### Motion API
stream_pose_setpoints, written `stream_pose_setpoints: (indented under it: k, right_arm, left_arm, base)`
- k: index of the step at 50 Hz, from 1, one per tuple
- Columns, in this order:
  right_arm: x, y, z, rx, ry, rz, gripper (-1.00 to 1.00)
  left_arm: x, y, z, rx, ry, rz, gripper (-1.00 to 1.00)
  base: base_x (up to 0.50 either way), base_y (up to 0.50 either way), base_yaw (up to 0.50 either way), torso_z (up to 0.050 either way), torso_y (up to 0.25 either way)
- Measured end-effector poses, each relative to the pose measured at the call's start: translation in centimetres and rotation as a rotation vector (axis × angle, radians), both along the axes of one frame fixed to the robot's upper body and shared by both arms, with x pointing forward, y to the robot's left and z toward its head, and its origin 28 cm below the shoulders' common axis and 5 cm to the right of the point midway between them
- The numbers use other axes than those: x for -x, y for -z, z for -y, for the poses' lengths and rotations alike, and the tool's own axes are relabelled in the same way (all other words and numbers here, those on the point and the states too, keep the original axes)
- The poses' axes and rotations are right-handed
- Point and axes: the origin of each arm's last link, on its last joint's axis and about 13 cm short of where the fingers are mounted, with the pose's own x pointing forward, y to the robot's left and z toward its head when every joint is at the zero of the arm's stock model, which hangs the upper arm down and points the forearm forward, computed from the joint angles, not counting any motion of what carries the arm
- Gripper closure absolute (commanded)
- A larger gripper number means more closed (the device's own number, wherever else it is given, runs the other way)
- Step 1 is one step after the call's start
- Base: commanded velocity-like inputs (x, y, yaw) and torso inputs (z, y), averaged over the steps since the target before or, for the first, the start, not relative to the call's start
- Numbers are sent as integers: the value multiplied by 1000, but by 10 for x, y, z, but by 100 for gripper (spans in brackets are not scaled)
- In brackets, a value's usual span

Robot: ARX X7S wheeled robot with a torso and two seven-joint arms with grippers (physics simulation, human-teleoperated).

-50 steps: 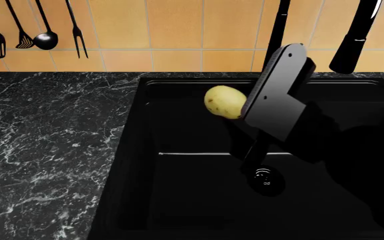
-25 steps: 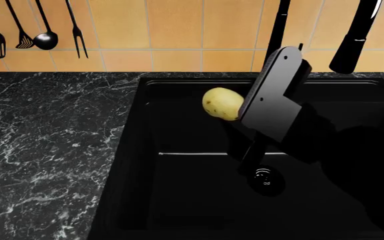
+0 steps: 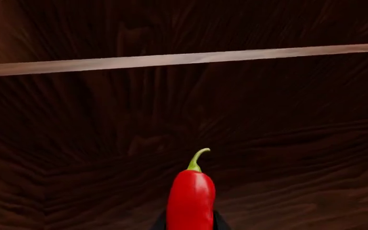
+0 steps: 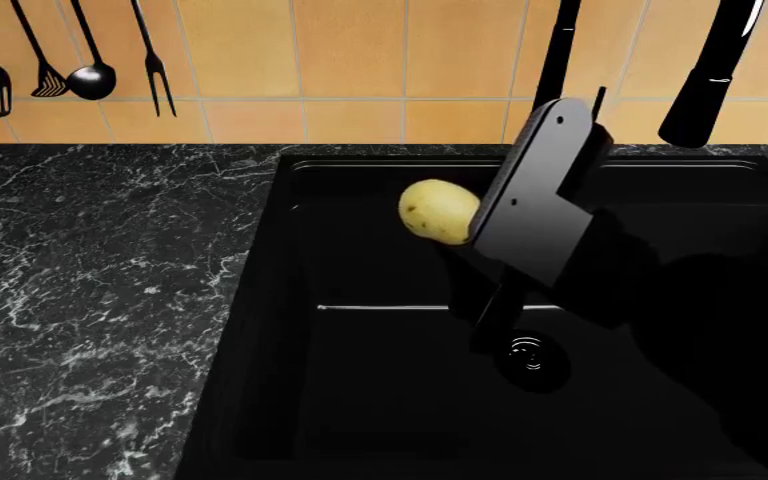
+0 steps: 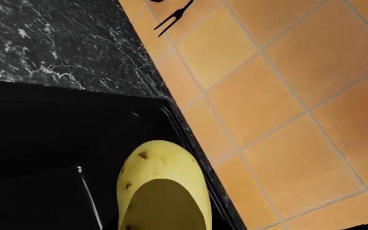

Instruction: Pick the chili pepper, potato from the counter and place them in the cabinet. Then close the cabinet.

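Head view: the potato (image 4: pixel 438 211) is held off the surface in the right gripper (image 4: pixel 471 235), suspended over the far part of the black sink basin (image 4: pixel 357 400). Only its left portion is seen; the rest is covered by the gripper's flat black body. No contact with the basin walls is seen, and open room lies on the potato's left, toward the basin's left rim. On the right, the arm's dark bulk fills the space.

In the right wrist view the potato (image 5: pixel 163 184) is seen gripped at its near end, brown specks showing, with the basin's far rim and the orange tiled wall (image 5: pixel 280 96) just beyond.

In the left wrist view the chili pepper (image 3: pixel 191 199) is clamped in the left gripper (image 3: pixel 190 223), of which only dark finger edges are seen on either side of the pepper. The green stem points away from the gripper. Dark wood-grain panels and a pale wooden strip (image 3: pixel 184 60) fill the background, with clear room ahead of the stem.

The counter (image 4: pixel 91 290), black marble with white veins, extends left of the basin. A drain (image 4: pixel 528 352) is visible in the basin floor. Utensils (image 4: pixel 64 60) hang on the wall at far left, and a black faucet (image 4: pixel 711 70) stands at far right.
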Motion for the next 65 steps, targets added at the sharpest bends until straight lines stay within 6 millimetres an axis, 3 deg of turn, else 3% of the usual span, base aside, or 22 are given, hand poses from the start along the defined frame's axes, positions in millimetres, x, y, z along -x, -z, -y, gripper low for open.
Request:
stream_pose_setpoints:
  k: [18, 63, 64, 65]
  right_arm:
    - [-3, 4, -2, 0, -4, -11, 100]
    - [-6, 9, -6, -5, -14, -25, 100]
    - [-6, 9, -6, -6, -14, -25, 100]
    - [-6, 9, -6, -6, -14, -25, 100]
  left_arm:
    - [-7, -14, -2, -16, -17, -118, 100]
    - [-31, 5, -10, -13, -75, -416, 100]
    - [-31, 5, -10, -13, -76, -416, -100]
    - [-31, 5, -11, -10, -85, -415, -100]
  base:
    - [0, 0, 0, 0, 0]
    - [0, 0, 0, 0, 0]
    - [0, 0, 3, 0, 0]
    - [0, 0, 0, 0, 0]
